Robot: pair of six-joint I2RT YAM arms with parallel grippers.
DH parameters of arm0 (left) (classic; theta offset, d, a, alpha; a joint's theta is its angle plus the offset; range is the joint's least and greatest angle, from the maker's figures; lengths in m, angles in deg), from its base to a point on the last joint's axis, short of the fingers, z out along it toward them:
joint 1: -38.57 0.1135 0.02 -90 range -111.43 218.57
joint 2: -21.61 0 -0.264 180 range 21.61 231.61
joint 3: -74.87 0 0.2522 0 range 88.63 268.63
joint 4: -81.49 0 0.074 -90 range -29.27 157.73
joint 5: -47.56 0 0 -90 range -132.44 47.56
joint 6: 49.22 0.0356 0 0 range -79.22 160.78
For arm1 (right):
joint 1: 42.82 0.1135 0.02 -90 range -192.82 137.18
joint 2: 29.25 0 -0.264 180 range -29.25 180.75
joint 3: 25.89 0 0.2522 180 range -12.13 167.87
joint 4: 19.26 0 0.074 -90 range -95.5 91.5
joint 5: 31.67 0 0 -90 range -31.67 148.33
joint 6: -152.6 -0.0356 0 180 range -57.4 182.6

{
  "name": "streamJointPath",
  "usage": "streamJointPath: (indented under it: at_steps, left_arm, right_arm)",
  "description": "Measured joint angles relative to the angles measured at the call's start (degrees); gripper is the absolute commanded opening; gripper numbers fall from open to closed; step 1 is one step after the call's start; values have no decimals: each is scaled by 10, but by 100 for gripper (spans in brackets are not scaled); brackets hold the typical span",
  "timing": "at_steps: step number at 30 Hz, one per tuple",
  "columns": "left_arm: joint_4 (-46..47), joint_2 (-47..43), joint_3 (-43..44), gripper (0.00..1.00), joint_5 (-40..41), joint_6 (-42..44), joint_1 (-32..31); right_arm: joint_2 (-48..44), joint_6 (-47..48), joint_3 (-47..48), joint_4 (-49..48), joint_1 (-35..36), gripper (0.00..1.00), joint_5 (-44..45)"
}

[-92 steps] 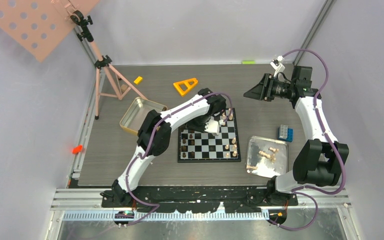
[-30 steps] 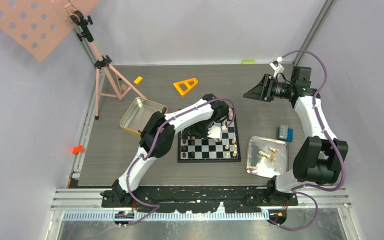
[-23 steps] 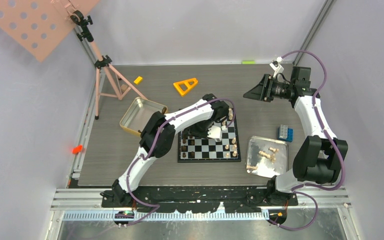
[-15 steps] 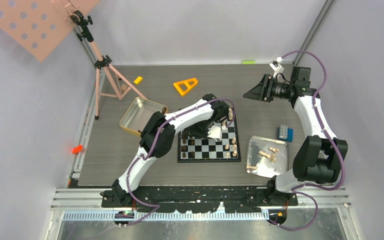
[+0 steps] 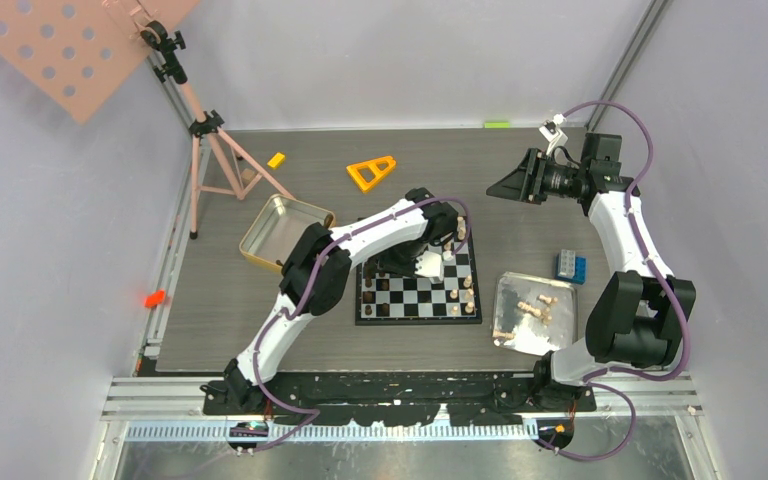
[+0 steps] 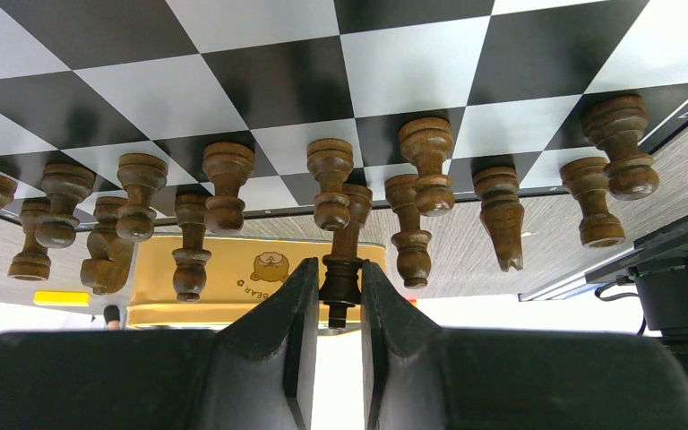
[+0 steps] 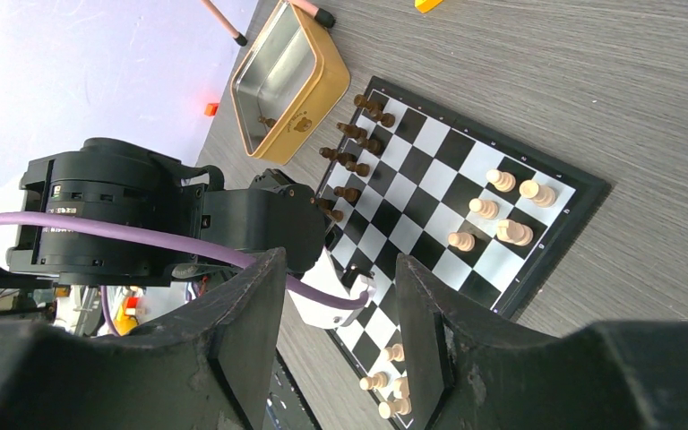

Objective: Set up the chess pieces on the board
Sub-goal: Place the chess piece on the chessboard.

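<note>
Gripping a dark piece [image 6: 344, 242] between shut fingers, the left gripper [image 6: 339, 285] holds it upright at the board's [image 6: 260, 81] dark-side edge, in what looks like a back-row gap. Whether its base touches is unclear. Best to lower straight, keep clear of the neighbours [image 6: 412, 242] just beside, and open only a little. The right gripper [image 7: 336, 296] hangs open and empty, well apart.

Black-and-white checkered board [image 5: 425, 303], brown chess pieces [image 6: 426, 152]

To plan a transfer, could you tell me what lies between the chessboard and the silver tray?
Only bare table, per the top external view, separates chessboard and silver tray.
</note>
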Motion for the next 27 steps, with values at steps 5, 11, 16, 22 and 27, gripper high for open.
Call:
streamJointPath:
  at_steps: [5,11,16,22,27]
  left_arm:
    - [0,0,0,19,0,0,0]
    - [0,0,0,19,1,0,0]
    - [0,0,0,22,1,0,0]
    - [0,2,1,31,4,0,0]
    - [0,3,9,34,5,1,0]
  right_arm:
    - [3,-2,0,0,0,54,-1]
    - [3,-5,-1,0,0,54,-1]
    - [3,-8,-1,0,0,54,-1]
    - [4,-10,-1,0,0,54,-1]
    - [7,-10,-1,-1,0,54,-1]
